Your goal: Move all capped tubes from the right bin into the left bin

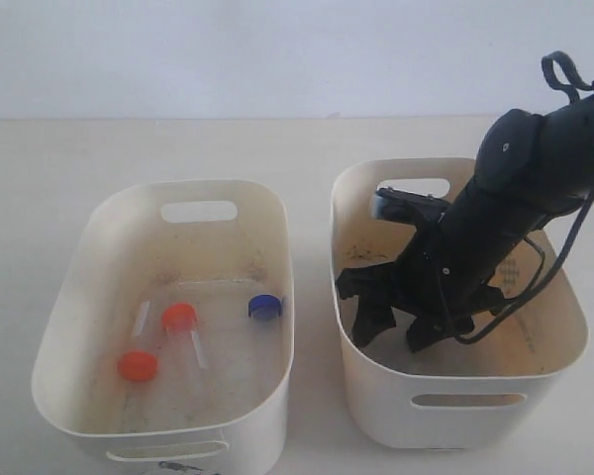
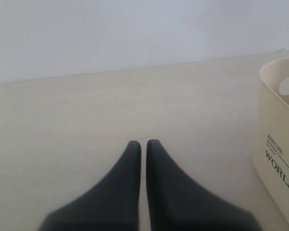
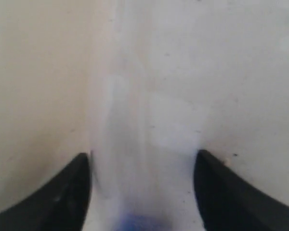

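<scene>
Pale tabletop (image 1: 307, 148) runs back to a white wall (image 1: 277, 49). Three capped tubes (image 1: 178, 319) lie in the left bin (image 1: 267, 213), lower left of the exterior view: clear bodies, two orange-red caps, one dark blue. The fourth tube (image 3: 144, 96), blurred and blue at one end, sits between my right gripper's (image 3: 143, 155) spread fingers inside the right bin (image 1: 361, 396), near its wall. I'm not squeezing it yet. My left gripper (image 2: 143, 144) is closed and empty over bare table.

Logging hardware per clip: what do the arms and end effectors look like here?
The right arm is matte black with a rounded joint housing; black cables loop loosely alongside it. Both the left end effector and right end effector have dark, smooth fingers tapering to rounded tips. No markings visible.
</scene>
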Action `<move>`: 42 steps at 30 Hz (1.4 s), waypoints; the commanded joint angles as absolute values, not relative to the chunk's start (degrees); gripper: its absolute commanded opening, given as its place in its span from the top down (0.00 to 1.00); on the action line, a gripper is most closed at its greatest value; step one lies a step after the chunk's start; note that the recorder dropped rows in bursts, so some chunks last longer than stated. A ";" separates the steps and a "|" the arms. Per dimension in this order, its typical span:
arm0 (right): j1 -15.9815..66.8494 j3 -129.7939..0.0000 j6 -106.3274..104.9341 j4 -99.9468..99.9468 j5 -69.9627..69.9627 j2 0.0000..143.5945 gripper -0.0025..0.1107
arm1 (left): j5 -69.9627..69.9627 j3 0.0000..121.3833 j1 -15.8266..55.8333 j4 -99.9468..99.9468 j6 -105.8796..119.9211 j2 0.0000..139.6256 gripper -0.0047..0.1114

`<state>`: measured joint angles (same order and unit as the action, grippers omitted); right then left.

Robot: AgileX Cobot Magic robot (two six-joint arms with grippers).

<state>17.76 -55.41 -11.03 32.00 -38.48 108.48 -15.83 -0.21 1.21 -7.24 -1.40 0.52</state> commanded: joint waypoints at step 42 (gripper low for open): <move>18.80 -55.59 5.79 27.87 -28.81 70.60 0.98 | -14.99 0.00 1.14 -6.86 -2.06 0.41 0.92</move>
